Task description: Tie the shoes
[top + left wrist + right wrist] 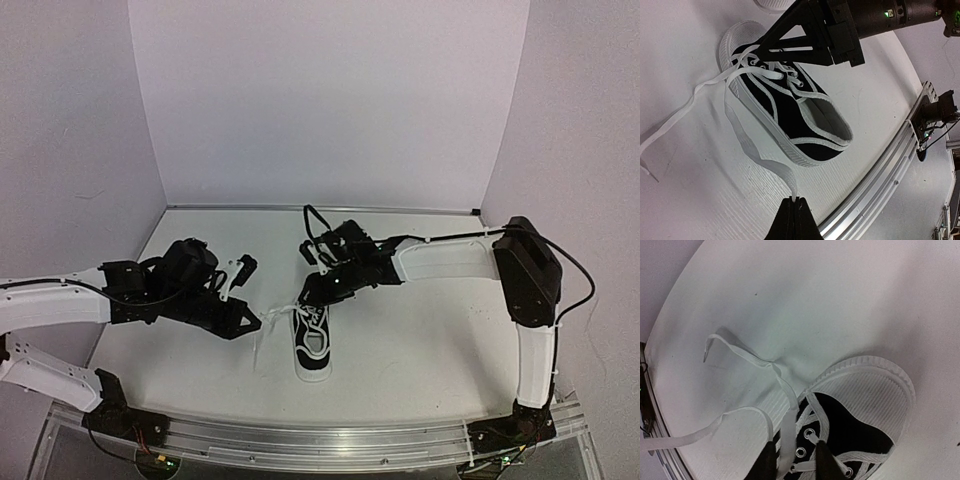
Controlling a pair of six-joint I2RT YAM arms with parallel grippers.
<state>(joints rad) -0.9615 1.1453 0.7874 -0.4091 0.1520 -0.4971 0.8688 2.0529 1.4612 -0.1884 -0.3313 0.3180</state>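
One black sneaker (312, 345) with a white sole and toe cap lies mid-table, heel toward the near edge. It also shows in the left wrist view (790, 107) and the right wrist view (855, 425). My left gripper (255, 322) is to its left, shut on the end of a long white lace (752, 147) that runs slack back to the eyelets; its tips (796, 199) pinch the lace. My right gripper (322, 290) hovers over the toe end, jaws apart (794, 452) astride the other lace (787, 430). A second shoe is not clearly in view.
An aluminium rail (320, 440) runs along the near table edge and shows close to the heel in the left wrist view (875, 190). White walls enclose the back and sides. A rounded white edge (772, 4) peeks in beyond the toe; I cannot tell what it is.
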